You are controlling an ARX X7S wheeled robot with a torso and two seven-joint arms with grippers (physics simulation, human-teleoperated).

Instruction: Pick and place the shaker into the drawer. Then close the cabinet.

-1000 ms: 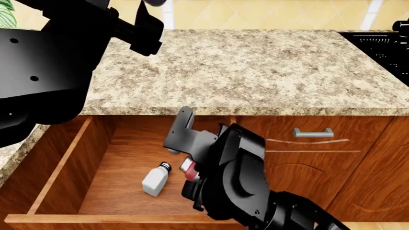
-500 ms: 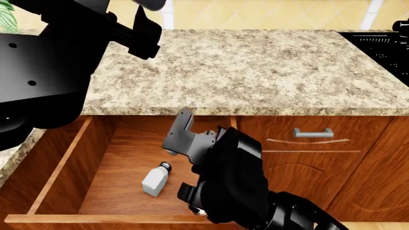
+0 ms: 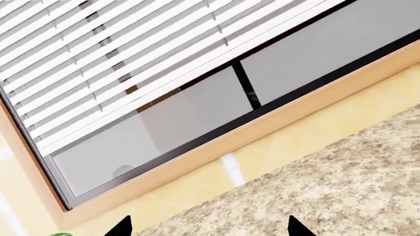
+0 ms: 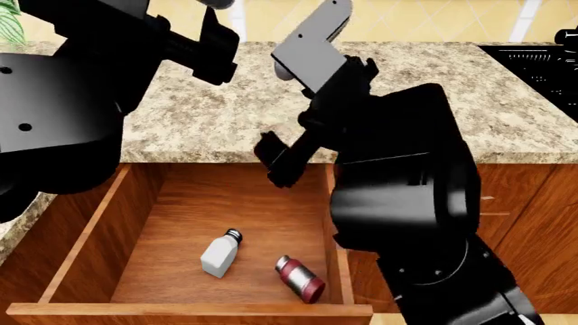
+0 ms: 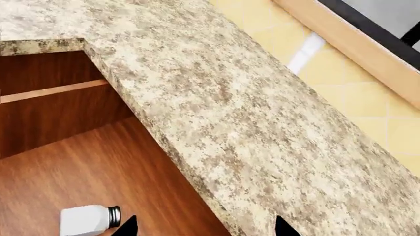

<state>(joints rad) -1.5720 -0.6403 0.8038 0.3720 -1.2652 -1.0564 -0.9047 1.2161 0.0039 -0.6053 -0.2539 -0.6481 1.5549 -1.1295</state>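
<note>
1. Inside the drawer (image 4: 135, 271): two shakers lie on their sides on the wood floor — white shaker (image 4: 219, 253) w/ dark cap, and red shaker (image 4: 301, 278) just beside it, near the right wall. Not touching.
2. Placing looks done, by my read. Left to do: shut the drawer, which is pulled well out from under the counter (image 4: 397, 101), so the cabinet counts as closed.
3. Right fingers (image 5: 203, 227): only two dark tips show, spread apart w/ nothing between; they hang over the counter edge above the drawer.
4. Left fingers (image 3: 206, 227): tips likewise apart, empty, aimed at wall and window blinds (image 3: 131, 64).
</note>
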